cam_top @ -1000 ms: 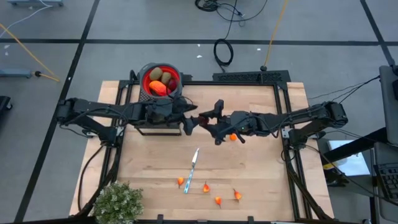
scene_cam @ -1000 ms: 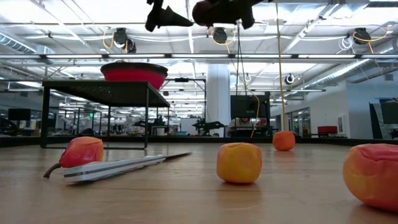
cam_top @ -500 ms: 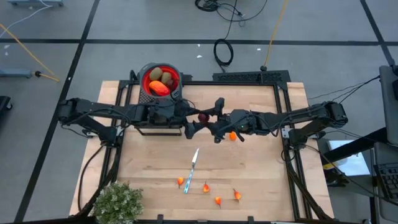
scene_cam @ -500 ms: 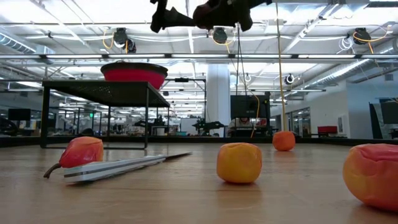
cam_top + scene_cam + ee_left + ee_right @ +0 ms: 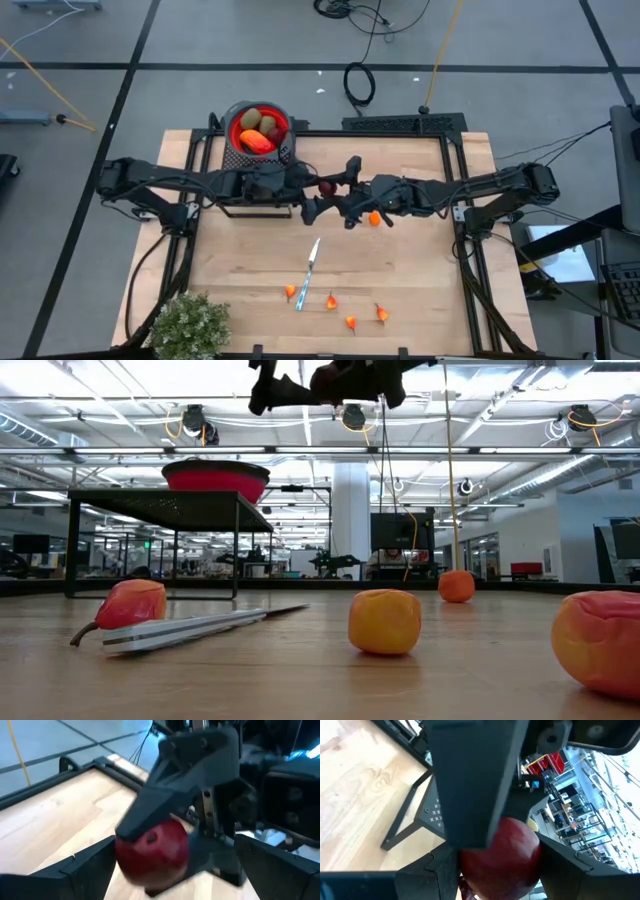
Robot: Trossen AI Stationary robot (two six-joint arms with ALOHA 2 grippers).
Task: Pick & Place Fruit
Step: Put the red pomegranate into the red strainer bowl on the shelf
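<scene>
Dark-red toy ball fruit (image 5: 152, 851) held in right gripper (image 5: 325, 187) jaws beside red bowl (image 5: 259, 128); left gripper (image 5: 308, 195) jaws wide—handover underway, I'd judge; left must close next.

In the high view the bowl (image 5: 258, 130) holding fruit sits on a stand (image 5: 250, 195) at upper left of the table (image 5: 420, 290). At centre frame the two grippers meet, the ball (image 5: 327, 187) between them and another ball (image 5: 374, 219) just right below. A knife (image 5: 310, 272) lies lower centre, four fruit bits (image 5: 350, 321) beside it, and a plant (image 5: 188, 325) at lower left.
</scene>
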